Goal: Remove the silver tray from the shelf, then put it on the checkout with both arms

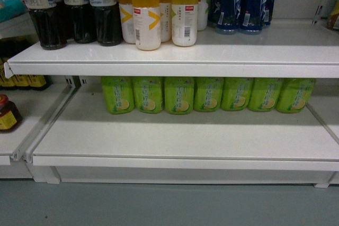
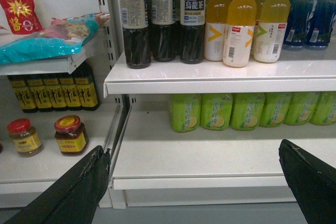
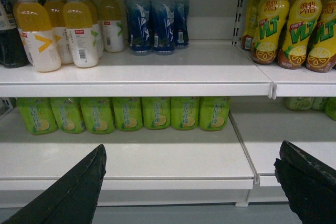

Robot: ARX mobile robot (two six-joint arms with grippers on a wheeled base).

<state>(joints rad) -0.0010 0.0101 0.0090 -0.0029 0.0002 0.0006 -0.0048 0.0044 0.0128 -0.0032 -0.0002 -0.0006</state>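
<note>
Search step was in hand: silver tray appeared in no view. Left gripper point(image 2: 194, 182) and right gripper point(image 3: 191, 182) stood spread before the shelf point(image 1: 175, 136); locating it came next.

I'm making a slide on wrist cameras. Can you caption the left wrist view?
Open left gripper facing white shelf stocked with dark tea bottles, orange drinks, green bottles below.
</note>
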